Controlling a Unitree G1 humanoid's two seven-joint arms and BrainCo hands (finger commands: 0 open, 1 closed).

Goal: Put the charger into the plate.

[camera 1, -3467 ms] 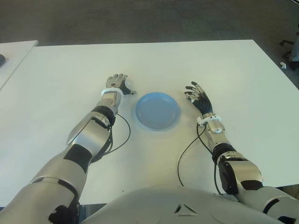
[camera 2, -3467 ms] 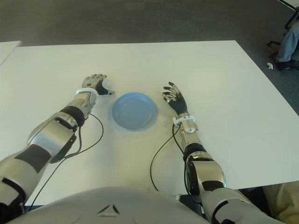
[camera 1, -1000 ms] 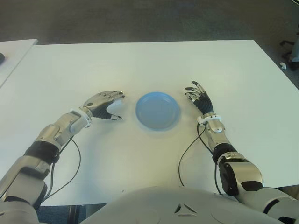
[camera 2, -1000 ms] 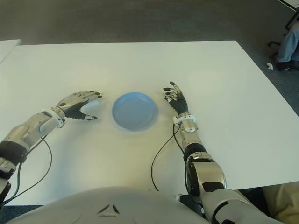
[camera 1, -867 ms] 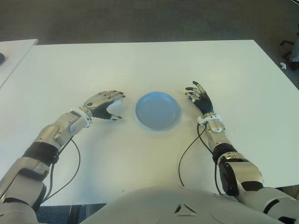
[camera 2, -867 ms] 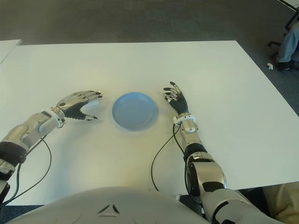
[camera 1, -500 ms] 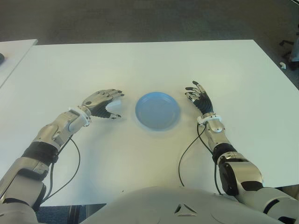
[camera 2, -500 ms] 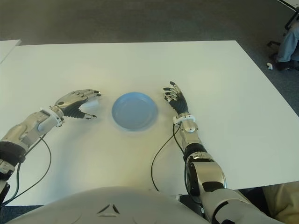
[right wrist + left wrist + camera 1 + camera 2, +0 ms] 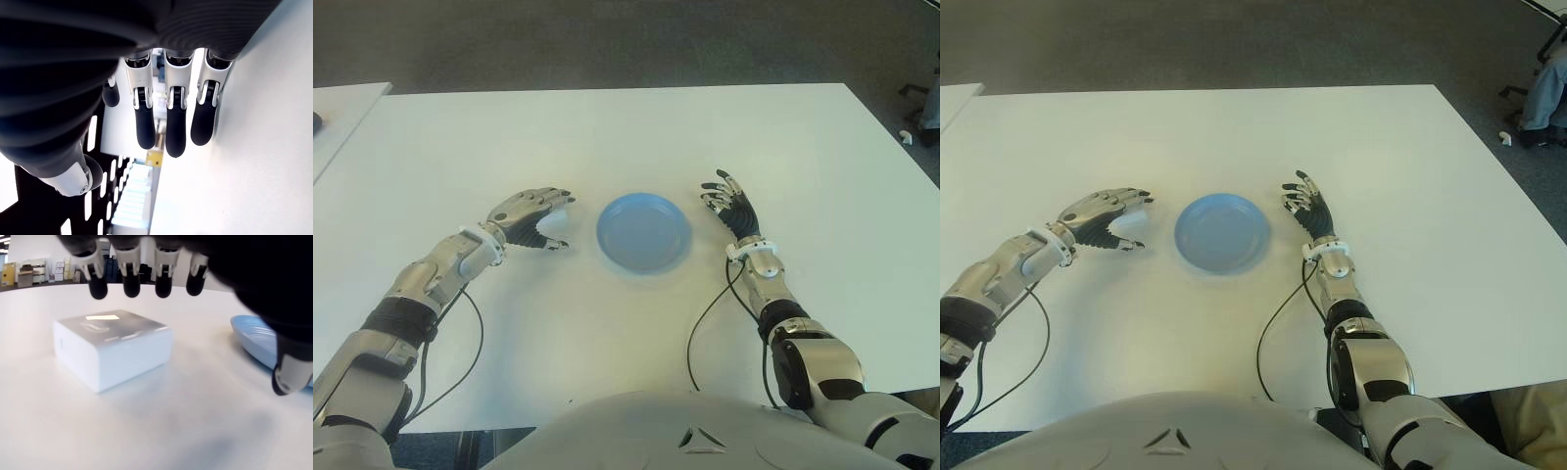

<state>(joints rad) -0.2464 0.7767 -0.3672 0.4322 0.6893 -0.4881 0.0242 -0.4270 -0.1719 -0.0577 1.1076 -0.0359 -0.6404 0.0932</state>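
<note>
The charger (image 9: pixel 112 348) is a small white block lying on the white table (image 9: pixel 636 137), just left of the blue plate (image 9: pixel 643 232); the plate holds nothing. My left hand (image 9: pixel 558 221) arches over the charger with fingers and thumb spread, and the left wrist view shows its fingertips (image 9: pixel 131 288) hovering above the block without touching it. The plate's rim (image 9: pixel 254 340) shows close beside the charger in that view. My right hand (image 9: pixel 729 204) shows to the right of the plate, fingers spread and holding nothing.
Black cables (image 9: pixel 705 323) trail from both wrists toward my body. A second white table (image 9: pixel 337 113) stands at the far left. Dark floor lies beyond the table's far edge, with a chair base (image 9: pixel 1538 93) at the far right.
Since 3.5 s ago my left arm has swung outward and the hand has drawn back toward me. Over the last second it has barely shifted. The right hand and plate stay put.
</note>
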